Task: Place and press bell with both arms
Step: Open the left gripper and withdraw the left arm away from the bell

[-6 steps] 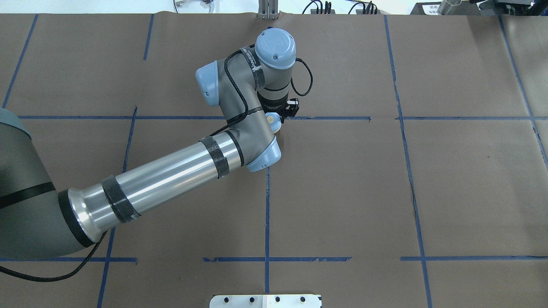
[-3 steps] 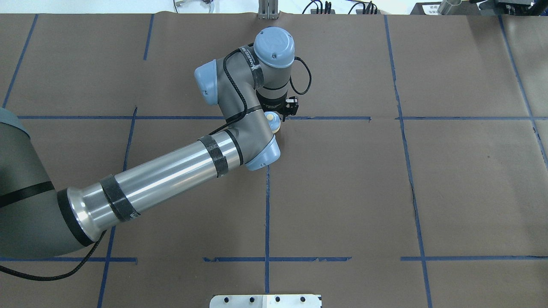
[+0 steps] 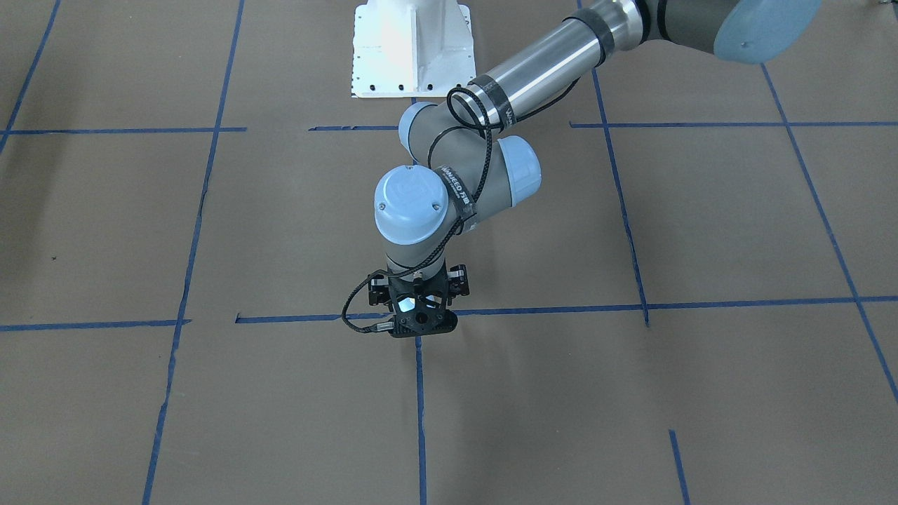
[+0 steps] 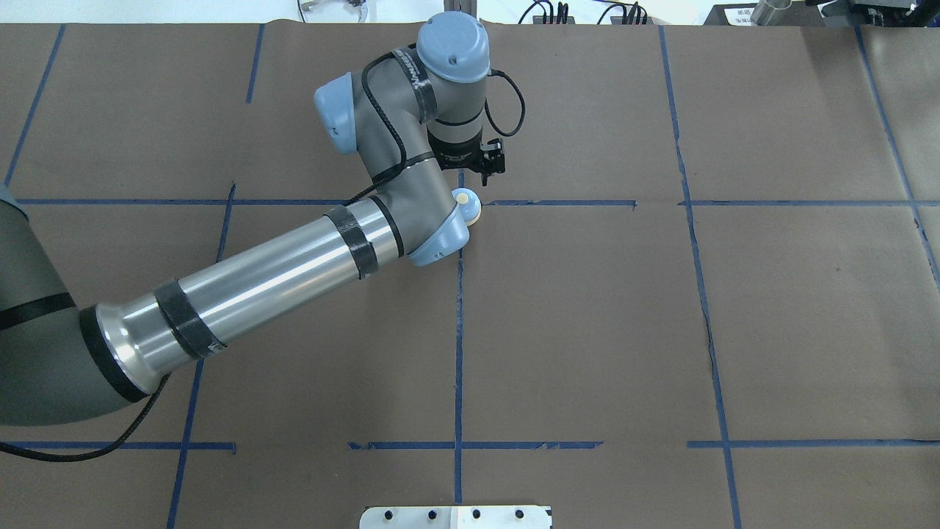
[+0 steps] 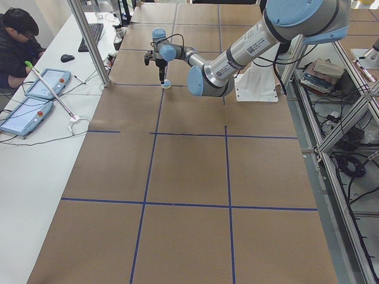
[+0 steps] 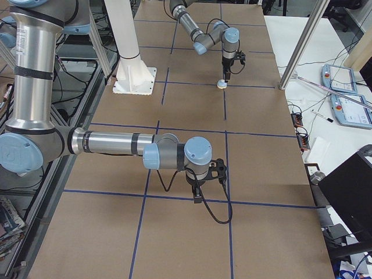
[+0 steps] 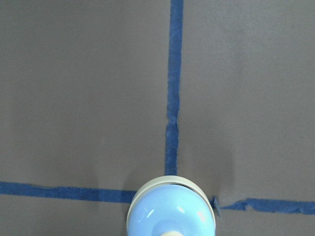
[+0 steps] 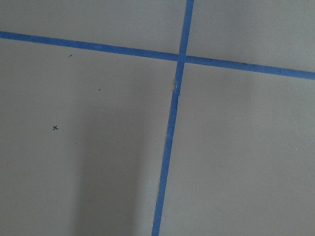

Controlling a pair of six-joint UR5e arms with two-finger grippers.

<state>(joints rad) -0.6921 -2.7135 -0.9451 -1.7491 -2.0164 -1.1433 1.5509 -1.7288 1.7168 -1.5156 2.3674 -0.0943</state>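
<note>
Left gripper (image 6: 225, 74) hung pointing straight down just above the bell (image 4: 467, 205). In both side views its tip seemed to stand barely clear of the bell's top, so I read it as holding nothing. How wide its jaws stood I could not tell. In the overhead view the wrist and the black camera bracket covered the fingers, and its own wrist camera showed none of them.

The bell stood upright on the brown-papered table (image 4: 587, 330), right at a crossing of blue tape lines (image 7: 173, 98). Its cream button faced up, with the light blue dome over the cream base. In the overhead view a light-blue joint cap of the left arm (image 4: 279, 279) overlapped the bell's left edge. In the left wrist view the bell sat centred at the bottom edge, cut off by the frame.

I saw the right gripper (image 6: 197, 199) only in the side view from the robot's right. It pointed down, low over the table near another tape crossing and well apart from the bell. From there I could not judge whether it was parted or closed. Its wrist camera gave me only paper and crossed tape.

The white pedestal (image 3: 410, 49) stood at the robot's edge of the table.
</note>
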